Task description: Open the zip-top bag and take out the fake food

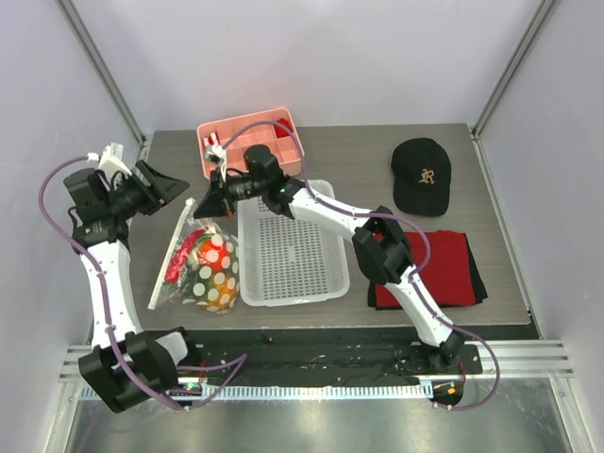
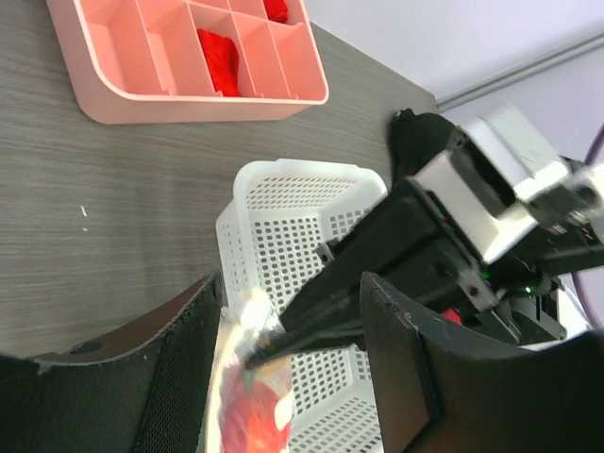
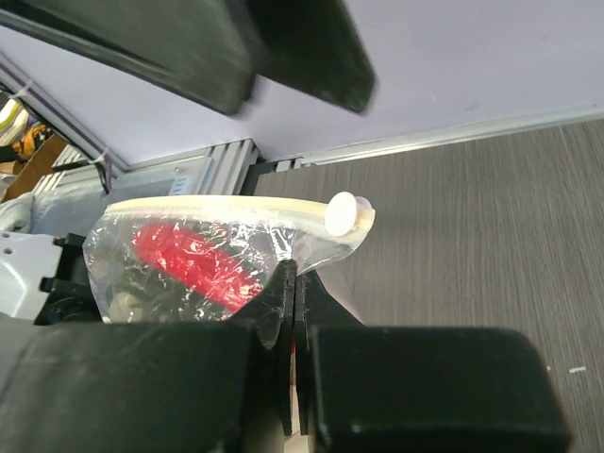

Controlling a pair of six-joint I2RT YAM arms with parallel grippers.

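Observation:
The clear zip-top bag [image 1: 203,269] lies at the left of the table with the fake food [image 1: 213,255] inside; red and orange pieces show through. My right gripper [image 1: 209,201] is shut on the bag's plastic just below its zip edge, near the white slider [image 3: 344,214]. In the right wrist view the bag [image 3: 179,247] hangs from the shut gripper [image 3: 295,276]. My left gripper [image 1: 170,187] is open just left of that corner. In the left wrist view the open left gripper [image 2: 293,293] spans the bag's pinched top [image 2: 247,316].
A white perforated basket [image 1: 293,247] sits right of the bag. A pink compartment tray [image 1: 247,142] with red pieces stands behind it. A black cap [image 1: 421,176] and a folded red cloth [image 1: 429,269] lie at the right.

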